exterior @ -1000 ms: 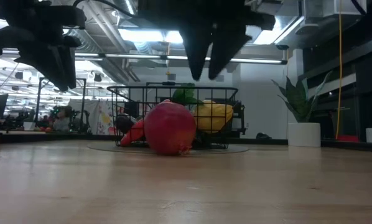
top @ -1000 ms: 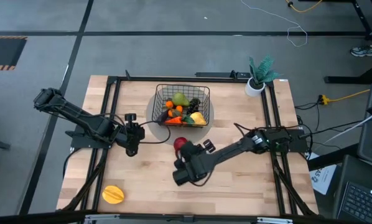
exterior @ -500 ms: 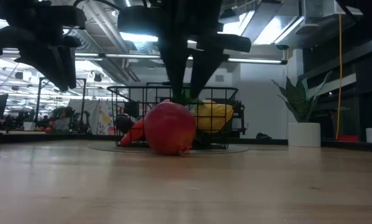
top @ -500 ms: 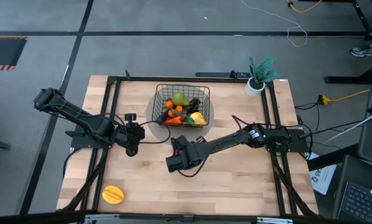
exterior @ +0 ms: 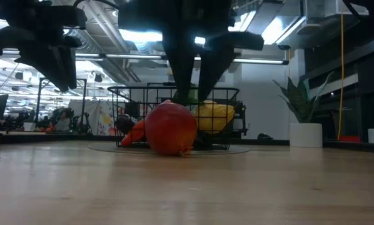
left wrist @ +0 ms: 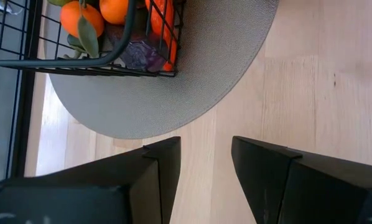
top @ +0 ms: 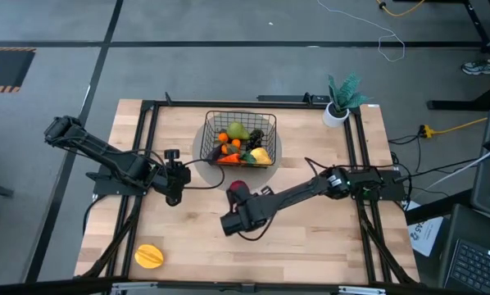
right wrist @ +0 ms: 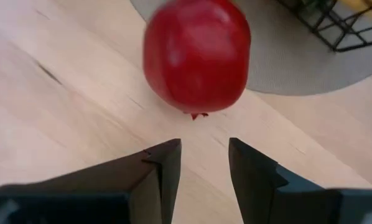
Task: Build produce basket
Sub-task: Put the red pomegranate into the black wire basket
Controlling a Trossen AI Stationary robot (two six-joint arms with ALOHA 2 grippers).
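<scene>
We note the basket [top: 239, 138] on a round grey mat [left wrist: 192, 93] at the table's far middle, holding oranges, a carrot, a green fruit, dark grapes and a yellow piece. 1 red fruit [top: 238, 189] lies on the table [top: 327, 238] just in front of it. The right gripper [right wrist: 201, 168] hangs above it, fingers apart, empty. The left gripper [left wrist: 204, 168] waits left of the basket, parted, empty. 1 yellow-orange fruit [top: 149, 256] sits at the near-left corner.

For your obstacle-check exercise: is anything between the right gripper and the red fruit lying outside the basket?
Nothing visible. The right gripper is open, with bare wood up to the red fruit, which lies beside the basket at the grey mat's edge.
</scene>
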